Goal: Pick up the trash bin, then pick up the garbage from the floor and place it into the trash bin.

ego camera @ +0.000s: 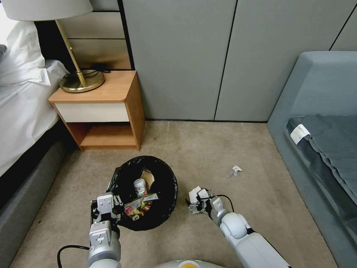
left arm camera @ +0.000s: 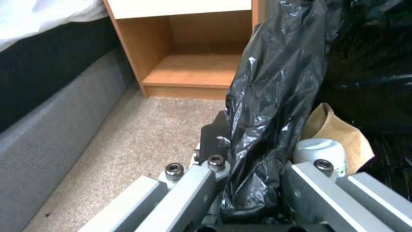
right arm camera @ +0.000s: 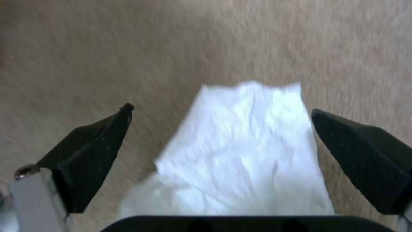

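Black plastic lining folds over the rim of the small round white trash bin [ego camera: 147,191], which sits low over the beige carpet floor [ego camera: 208,149] in front of the wooden nightstand [ego camera: 100,111]. At its left edge the left claw [ego camera: 113,208] is clamped on the bagged rim, apparently to carry the bin close to the litter; wrappers, a brown paper bag and a small white can already lie inside. Right of the bin, the right claw [right arm camera: 223,161] is spread wide around a crumpled white tissue [right arm camera: 244,151] lying between its fingers, not yet pinched. Farther right, another small white scrap [ego camera: 234,170] waits on the carpet.
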Controlling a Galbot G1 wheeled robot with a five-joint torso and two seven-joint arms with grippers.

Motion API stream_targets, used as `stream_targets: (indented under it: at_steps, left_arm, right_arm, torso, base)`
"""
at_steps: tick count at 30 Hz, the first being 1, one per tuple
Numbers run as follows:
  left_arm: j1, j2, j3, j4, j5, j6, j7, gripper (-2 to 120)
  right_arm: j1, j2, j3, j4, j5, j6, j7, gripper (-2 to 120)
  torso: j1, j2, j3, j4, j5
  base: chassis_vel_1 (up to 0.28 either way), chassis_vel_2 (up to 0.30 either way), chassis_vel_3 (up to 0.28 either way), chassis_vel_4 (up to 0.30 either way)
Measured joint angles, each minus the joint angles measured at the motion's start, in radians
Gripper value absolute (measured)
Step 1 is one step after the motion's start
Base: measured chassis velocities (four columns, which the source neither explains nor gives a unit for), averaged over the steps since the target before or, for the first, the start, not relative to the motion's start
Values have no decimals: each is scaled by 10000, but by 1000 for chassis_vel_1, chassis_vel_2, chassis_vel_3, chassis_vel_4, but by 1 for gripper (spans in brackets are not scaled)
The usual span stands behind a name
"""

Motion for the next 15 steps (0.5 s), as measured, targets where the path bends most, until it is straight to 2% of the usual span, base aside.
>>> stream_targets:
  at_steps: [4, 15]
  left_arm:
    - [-2, 10, 1, 23, -14, -6, -5, 1]
    - [-7, 22, 20, 23, -21, -10, -15, 1]
  right_arm:
    - [86, 136, 159, -606, -220, 212, 14, 100]
    - [-42, 253, 300, -916, -399, 442, 40, 96]
  torso:
    - [0, 0, 0, 0, 0]
    - [-1, 0, -1, -1, 0]
  base:
    - [0, 0, 0, 0]
    - [0, 0, 0, 0]
